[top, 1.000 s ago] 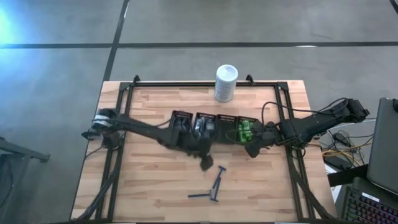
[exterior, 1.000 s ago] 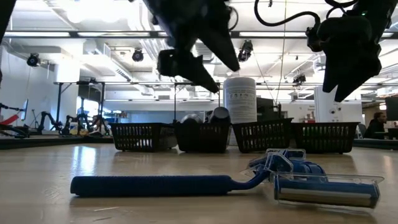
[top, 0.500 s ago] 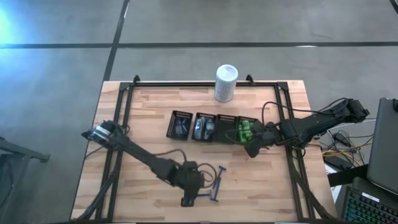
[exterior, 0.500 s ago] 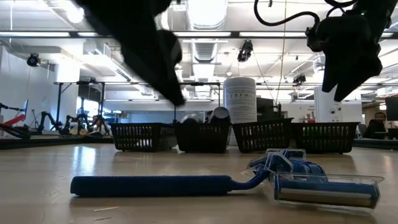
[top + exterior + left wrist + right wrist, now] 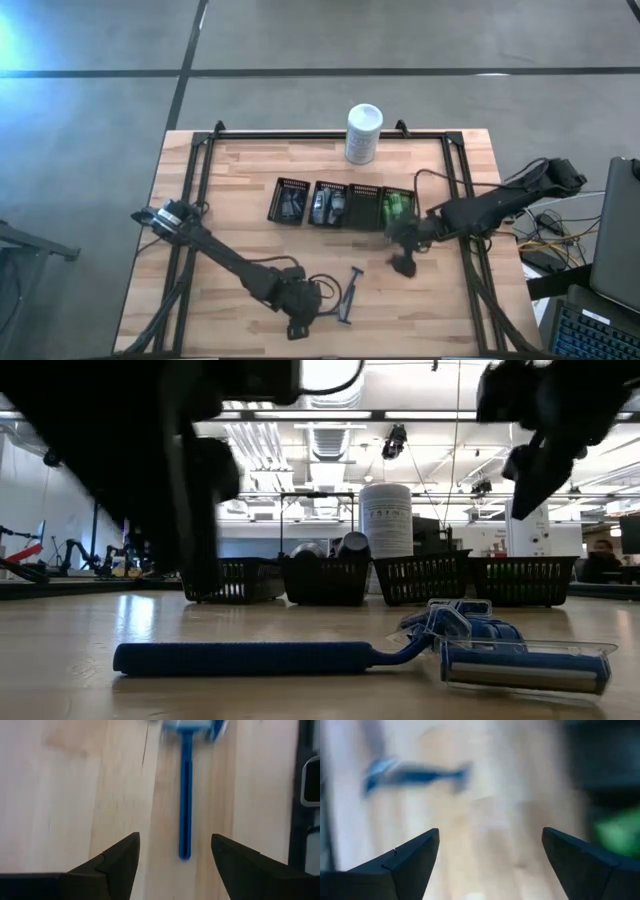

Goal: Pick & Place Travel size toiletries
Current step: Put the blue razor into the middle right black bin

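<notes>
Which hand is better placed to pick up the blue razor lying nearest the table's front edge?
Left. The left hand is open right at that razor's handle end, while the right hand hovers farther off, near the tray.

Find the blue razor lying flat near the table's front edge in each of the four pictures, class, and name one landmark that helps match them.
High view: blue razor, beside left gripper.
Low view: foreground, handle across.
Left wrist view: handle ahead of open fingers.
Right wrist view: cannot tell; only a blurred blue razor shape shows.
Shared landmark: the other blue razor by its head.
</notes>
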Robot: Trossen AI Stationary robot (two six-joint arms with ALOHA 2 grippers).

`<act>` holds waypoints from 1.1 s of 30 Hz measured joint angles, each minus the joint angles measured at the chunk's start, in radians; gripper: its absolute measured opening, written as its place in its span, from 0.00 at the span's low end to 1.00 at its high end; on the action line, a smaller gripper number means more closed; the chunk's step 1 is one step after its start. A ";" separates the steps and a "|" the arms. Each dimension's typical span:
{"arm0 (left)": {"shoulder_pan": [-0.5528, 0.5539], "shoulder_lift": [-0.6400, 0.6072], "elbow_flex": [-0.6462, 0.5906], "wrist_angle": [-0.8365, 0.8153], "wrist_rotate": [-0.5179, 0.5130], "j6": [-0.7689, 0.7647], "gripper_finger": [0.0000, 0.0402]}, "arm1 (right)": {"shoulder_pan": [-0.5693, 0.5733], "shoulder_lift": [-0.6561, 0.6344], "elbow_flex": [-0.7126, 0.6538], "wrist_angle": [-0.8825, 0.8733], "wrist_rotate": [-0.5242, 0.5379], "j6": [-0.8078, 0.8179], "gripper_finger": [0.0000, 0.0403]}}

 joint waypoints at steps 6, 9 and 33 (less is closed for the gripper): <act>-0.006 -0.002 0.000 -0.045 0.015 -0.261 0.62 | 0.096 0.115 0.001 0.113 -0.097 -0.272 0.79; -0.011 -0.005 0.000 -0.037 0.015 -0.378 0.62 | 0.114 0.166 0.001 0.180 -0.111 -0.258 0.76; -0.073 -0.411 -0.155 -0.113 -0.214 -0.473 0.60 | 0.053 0.554 0.319 0.180 -0.165 -1.048 0.60</act>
